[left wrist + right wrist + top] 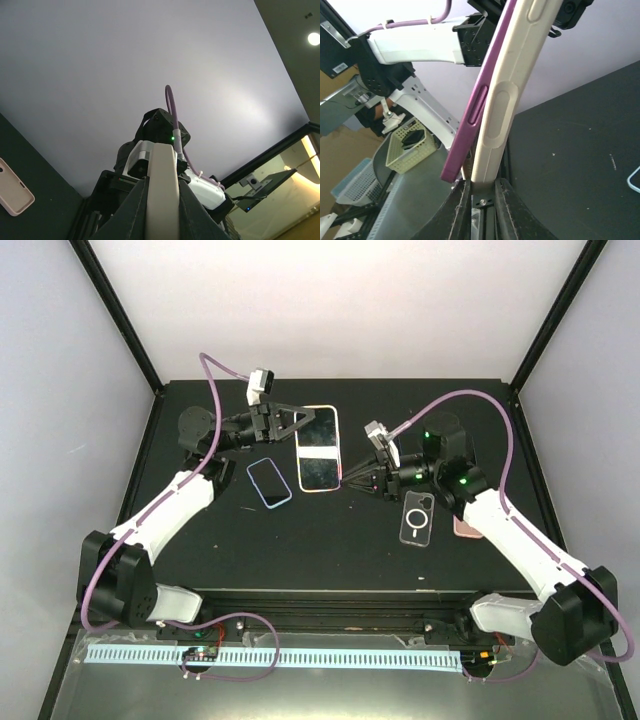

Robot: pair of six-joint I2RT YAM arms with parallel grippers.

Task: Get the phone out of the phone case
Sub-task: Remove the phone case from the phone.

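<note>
The phone (pixel 318 450) shows its dark screen upward and is held above the black table between both grippers. My left gripper (pixel 293 424) is shut on the upper left edge of the cream phone case (pixel 336 440). That edge (pixel 162 200) stands between the left fingertips (pixel 162 181). My right gripper (pixel 346 483) is shut on the case's lower right corner. In the right wrist view, the cream case (pixel 507 115) sits between the fingertips of the right gripper (pixel 482 182). The purple phone (pixel 470 135) has its lower corner standing out of the case on the left.
On the table (pixel 330 550) lie a blue-rimmed case (pixel 269 482), a clear case with a ring (pixel 417 518) and a pink case (pixel 466 528) partly under the right arm. The pink case (pixel 14 187) also shows in the left wrist view. A green basket (pixel 410 145) stands beyond the table.
</note>
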